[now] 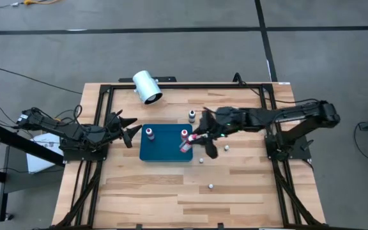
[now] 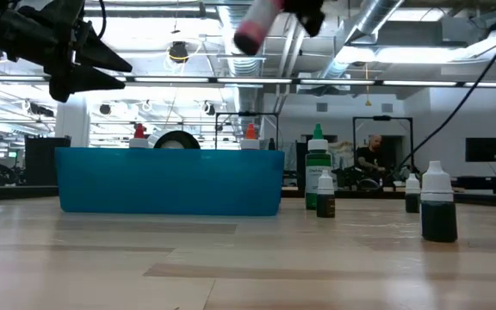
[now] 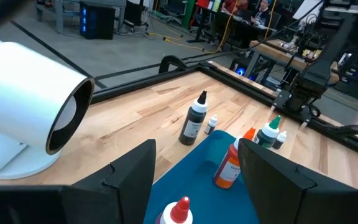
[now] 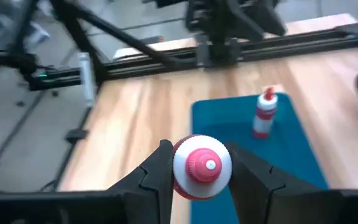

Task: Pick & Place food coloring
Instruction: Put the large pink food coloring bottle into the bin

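A pink-capped food coloring bottle sits between the fingers of my right gripper, high over the right end of the teal tray. Two red-capped bottles stand upright in the tray. A dark bottle stands on the table just beyond the tray's far edge. In the low view a green-capped bottle and another dark bottle stand on the table. My left gripper hovers open at the tray's left end, holding nothing. My right gripper pinches the pink-capped bottle by its two sides just under the cap, one finger on each side. The fingers slant down from the table's right side. The bottle is lifted clear, well above the tray, and tilted.
A large white cylinder lies at the table's far edge, left of centre. Small white-capped dark bottles stand on the wood to the right of and nearer than the tray. A black frame borders the table.
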Available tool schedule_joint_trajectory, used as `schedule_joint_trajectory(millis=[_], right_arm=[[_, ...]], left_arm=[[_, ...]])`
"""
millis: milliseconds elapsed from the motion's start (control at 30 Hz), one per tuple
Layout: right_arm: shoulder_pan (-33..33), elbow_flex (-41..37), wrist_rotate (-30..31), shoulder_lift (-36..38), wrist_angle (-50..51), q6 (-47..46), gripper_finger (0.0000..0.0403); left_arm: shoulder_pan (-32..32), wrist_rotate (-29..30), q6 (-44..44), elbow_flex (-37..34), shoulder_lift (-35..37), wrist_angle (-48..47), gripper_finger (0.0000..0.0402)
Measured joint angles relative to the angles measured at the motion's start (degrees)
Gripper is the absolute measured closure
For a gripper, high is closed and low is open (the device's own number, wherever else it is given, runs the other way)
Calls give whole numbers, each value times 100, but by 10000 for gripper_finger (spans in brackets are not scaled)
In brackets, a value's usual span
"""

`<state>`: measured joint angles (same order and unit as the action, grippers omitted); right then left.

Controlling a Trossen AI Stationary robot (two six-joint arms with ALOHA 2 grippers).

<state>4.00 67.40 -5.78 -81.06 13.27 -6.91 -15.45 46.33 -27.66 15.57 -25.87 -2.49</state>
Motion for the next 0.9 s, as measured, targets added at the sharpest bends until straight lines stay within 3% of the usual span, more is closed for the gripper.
schedule_joint_trajectory(millis=[167,500,900], right_arm=[[-69,392,424,-501,528,274,289],[-73,409,829,-1220,980,308,289],[-65,407,1196,-2014,759,593,289]], left_arm=[[-2,-76,0,0,2,-113,181],[-1,-109,0,2,0,-176,181],[0,-105,0,2,0,-329,181]])
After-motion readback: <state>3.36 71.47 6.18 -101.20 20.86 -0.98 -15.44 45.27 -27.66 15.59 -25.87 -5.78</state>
